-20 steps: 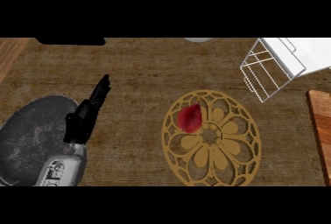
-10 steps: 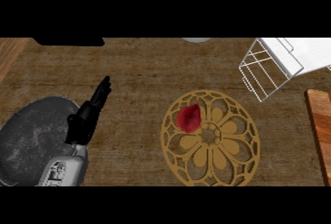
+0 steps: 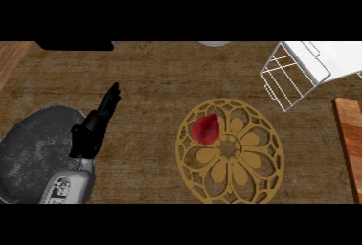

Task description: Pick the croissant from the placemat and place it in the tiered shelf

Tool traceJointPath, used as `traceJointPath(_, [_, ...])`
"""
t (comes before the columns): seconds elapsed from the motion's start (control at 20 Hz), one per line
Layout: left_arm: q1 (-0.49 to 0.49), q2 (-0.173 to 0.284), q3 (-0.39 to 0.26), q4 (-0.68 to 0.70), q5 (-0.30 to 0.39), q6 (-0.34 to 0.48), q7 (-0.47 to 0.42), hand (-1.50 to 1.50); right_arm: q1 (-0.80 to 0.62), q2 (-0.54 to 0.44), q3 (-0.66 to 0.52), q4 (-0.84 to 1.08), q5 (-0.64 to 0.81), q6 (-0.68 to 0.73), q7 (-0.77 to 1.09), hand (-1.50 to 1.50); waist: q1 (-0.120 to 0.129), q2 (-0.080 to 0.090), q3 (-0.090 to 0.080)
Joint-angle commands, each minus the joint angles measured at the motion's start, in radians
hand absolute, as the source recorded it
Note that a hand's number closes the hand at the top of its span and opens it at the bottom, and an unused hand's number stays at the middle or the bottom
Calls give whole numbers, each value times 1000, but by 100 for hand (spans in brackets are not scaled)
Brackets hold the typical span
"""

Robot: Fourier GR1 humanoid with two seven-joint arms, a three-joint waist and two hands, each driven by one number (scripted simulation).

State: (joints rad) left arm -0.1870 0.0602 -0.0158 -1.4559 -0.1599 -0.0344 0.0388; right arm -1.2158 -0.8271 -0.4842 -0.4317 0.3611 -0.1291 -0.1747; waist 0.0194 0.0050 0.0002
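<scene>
The brown counter [image 3: 148, 76] carries a round gold placemat [image 3: 230, 152] with flower cutouts. Up and right of the placemat stands the white wire tiered shelf [image 3: 300, 72]. Left of the placemat lies a dark grey round pan [image 3: 35, 143], where the left hand [image 3: 96, 125] hovers with fingers straight, holding nothing. On the placemat's upper left part rests a dark red item [image 3: 206, 128], the croissant.

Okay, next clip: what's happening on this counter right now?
Nothing is being held yet. The robot's left hand is over the counter with its fingers straight, to the left of the round gold placemat. A dark red item, apparently the croissant, lies on the placemat's upper left part, untouched. The white wire tiered shelf stands at the upper right with nothing visible in it. A dark grey round pan lies under the left forearm. The right hand is out of view.
</scene>
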Motion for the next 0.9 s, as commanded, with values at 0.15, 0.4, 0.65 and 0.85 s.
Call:
traceJointPath(0.15, [44, -22, -22, -4, -23, 23, -35, 0, -86, -103, -145, 23, -143, 38, 85, -150, -4, -2, 0])
traceJointPath(0.4, [-27, -1, 4, 30, -7, 5, -4, 0, -70, -271, -178, 80, -147, 46, 175, -150, -9, 3, 0])
traceJointPath(0.65, [-11, 5, 1, -45, -1, 0, 34, 0, 13, -413, -183, 166, -144, 181, 255, -150, -1, 4, 2])
traceJointPath(0.85, [26, -32, -20, 1, -20, 28, -20, 0, 107, -510, -197, 221, -152, 306, 240, -150, -8, 9, 3])
